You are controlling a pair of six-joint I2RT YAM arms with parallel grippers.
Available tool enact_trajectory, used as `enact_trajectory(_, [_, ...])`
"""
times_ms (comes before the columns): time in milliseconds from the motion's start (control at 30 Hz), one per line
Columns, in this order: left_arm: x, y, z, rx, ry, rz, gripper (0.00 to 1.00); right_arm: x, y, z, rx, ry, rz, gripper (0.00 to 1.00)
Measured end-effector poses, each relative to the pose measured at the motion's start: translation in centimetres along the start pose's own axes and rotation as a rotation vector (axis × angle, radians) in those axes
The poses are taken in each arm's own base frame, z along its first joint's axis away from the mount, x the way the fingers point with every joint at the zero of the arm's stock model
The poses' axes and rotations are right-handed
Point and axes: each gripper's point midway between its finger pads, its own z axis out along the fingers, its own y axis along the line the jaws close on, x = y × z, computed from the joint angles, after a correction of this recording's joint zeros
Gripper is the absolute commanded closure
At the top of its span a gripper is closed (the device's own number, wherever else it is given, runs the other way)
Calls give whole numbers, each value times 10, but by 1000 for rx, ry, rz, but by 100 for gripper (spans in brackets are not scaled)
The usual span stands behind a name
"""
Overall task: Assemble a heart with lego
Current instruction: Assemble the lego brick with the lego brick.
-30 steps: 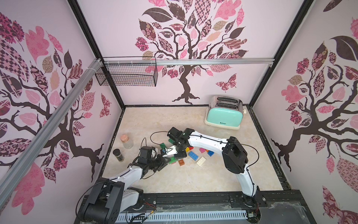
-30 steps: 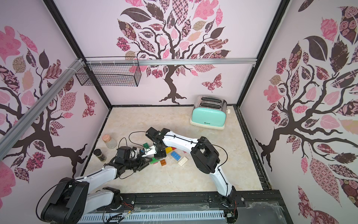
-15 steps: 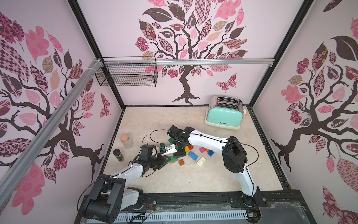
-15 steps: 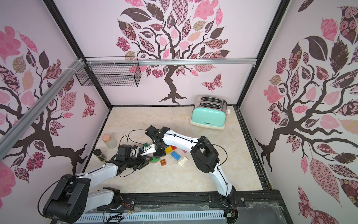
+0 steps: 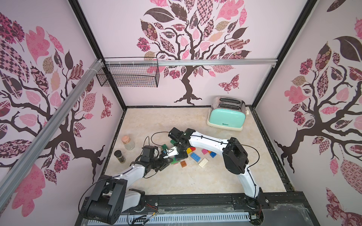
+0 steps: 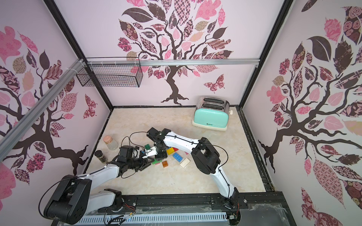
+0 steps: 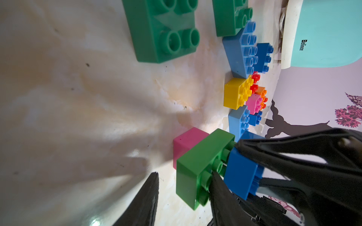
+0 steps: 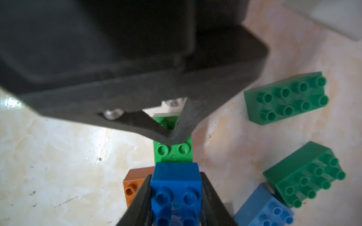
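**Blue brick point(image 8: 176, 195) pinched over one end of the green brick point(image 7: 197, 154)**

The green brick is oblong and lies studs-up on a pink brick point(image 7: 186, 140). The stack sits at the left edge of the brick cluster, left of the middle of the table point(image 5: 176, 121) and toward its front. The green brick's long axis runs from under the blue brick straight toward the left gripper point(image 7: 184, 173).

The square blue brick, also studs-up, sits over the far end. In the left wrist view a strip of green studs shows between the two bricks.

The right gripper point(image 8: 176, 176) pinches the blue brick by two opposite sides, with its fingers flat against it. The left gripper's fingers stand parted around the green brick's free end. One finger point(image 8: 176, 133) touches the stud face; the other point(image 7: 146, 199) lies underneath, clear of the brick.

A brown brick point(image 8: 133, 184) lies just beside the stack, and a dark green brick point(image 8: 286, 99) lies near it. The toaster point(image 5: 225, 117) stands well apart, at the back right.
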Motion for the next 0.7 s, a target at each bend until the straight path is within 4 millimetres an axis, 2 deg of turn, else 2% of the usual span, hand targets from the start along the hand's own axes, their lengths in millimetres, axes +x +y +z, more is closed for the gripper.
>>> enact_trajectory(700, [-3, 2, -1, -4, -7, 3, 56, 0, 1, 5, -10, -5, -1, 74])
